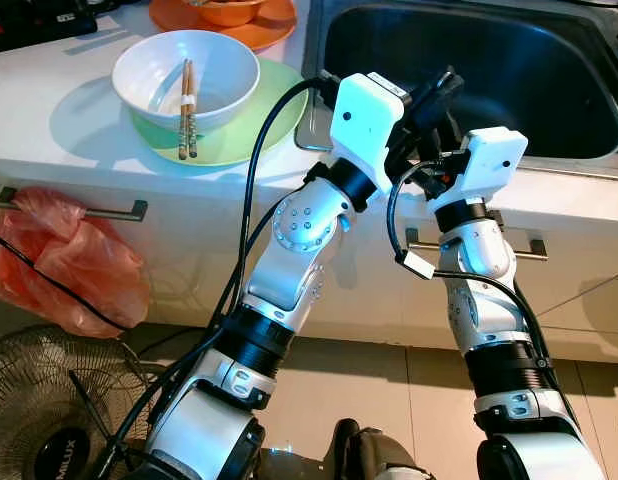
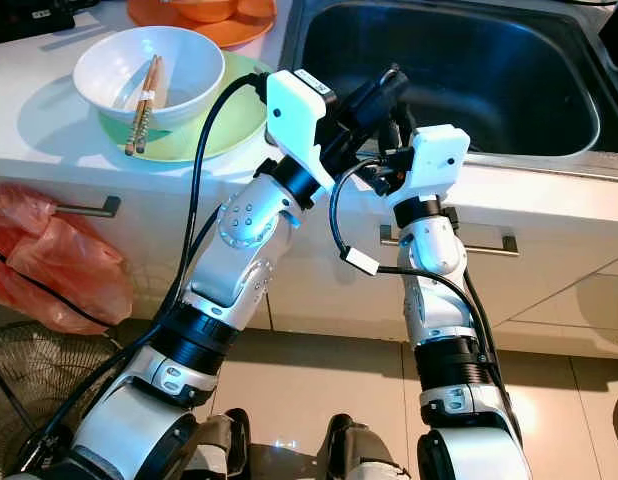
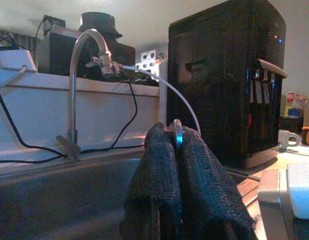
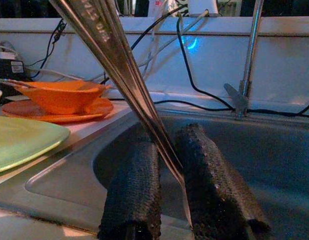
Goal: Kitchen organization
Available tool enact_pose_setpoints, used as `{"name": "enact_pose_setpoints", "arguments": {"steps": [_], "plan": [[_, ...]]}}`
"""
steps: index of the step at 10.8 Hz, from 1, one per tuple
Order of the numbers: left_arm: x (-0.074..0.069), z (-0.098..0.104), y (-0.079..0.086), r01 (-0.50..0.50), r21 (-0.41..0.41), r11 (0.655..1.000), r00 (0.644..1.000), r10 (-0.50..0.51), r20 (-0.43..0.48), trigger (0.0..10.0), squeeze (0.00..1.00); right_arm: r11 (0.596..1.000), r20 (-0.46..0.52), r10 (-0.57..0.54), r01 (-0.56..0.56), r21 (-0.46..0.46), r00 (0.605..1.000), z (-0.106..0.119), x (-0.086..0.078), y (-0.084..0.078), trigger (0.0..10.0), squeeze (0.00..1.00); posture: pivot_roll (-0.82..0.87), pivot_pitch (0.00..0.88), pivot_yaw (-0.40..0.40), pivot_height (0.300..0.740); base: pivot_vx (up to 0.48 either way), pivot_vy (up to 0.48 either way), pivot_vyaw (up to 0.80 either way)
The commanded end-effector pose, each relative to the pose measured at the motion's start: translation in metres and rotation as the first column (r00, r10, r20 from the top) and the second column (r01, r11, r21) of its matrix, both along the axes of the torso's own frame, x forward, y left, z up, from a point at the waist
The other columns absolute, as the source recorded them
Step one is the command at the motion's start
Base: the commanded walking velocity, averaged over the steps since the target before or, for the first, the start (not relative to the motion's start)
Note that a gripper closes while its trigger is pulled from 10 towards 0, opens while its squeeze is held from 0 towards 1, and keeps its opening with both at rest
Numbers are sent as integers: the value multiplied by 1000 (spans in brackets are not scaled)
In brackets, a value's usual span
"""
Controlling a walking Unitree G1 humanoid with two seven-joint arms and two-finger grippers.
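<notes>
Both silver arms reach up to the near-left rim of the dark steel sink (image 1: 549, 60). The left gripper (image 3: 177, 150) is clamped on a thin silver metal utensil (image 3: 177, 134), its end poking between the fingers. The right gripper (image 4: 169, 165) pinches two long steel chopsticks (image 4: 119, 65), slanting up over the basin. Left on the white counter (image 1: 49, 130), a white bowl (image 1: 224, 60) holding wooden chopsticks (image 1: 187, 110) sits on a pale green plate (image 1: 274, 110). Farther back lies an orange dish (image 1: 264, 25).

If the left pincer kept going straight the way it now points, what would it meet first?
Probably the black water dispenser beside the sink; the left pincer points across the basin, though depth is unclear.
</notes>
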State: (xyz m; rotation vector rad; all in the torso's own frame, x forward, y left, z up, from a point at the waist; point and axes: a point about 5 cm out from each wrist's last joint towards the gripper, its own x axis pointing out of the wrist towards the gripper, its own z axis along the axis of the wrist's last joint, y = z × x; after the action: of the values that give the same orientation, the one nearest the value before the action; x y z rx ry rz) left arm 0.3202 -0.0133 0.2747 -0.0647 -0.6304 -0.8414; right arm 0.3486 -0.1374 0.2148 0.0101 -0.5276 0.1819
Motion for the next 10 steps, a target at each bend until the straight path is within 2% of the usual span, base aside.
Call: {"name": "enact_pose_setpoints", "arguments": {"steps": [1,3,4,10], "plan": [[-13,6,-19,72,-53,996,997,-72,4,10000,0,998,-22,-37,38,42,999,-2,3,-8,10000,0,130,209,-46,740,0,0,0],[-13,5,-18,69,-50,996,998,-69,4,10000,0,999,-19,-33,34,41,999,-1,3,-7,10000,0,130,208,-46,740,0,0,0],[-13,4,-18,68,-49,996,998,-68,0,10000,1000,998,-20,-40,41,42,999,-1,4,-8,10000,0,130,206,-46,740,0,0,0],[-12,1,-16,36,-29,999,999,-35,8,10000,1000,991,8,-123,122,61,992,12,15,-22,10000,0,138,205,-56,740,0,0,0]]}}
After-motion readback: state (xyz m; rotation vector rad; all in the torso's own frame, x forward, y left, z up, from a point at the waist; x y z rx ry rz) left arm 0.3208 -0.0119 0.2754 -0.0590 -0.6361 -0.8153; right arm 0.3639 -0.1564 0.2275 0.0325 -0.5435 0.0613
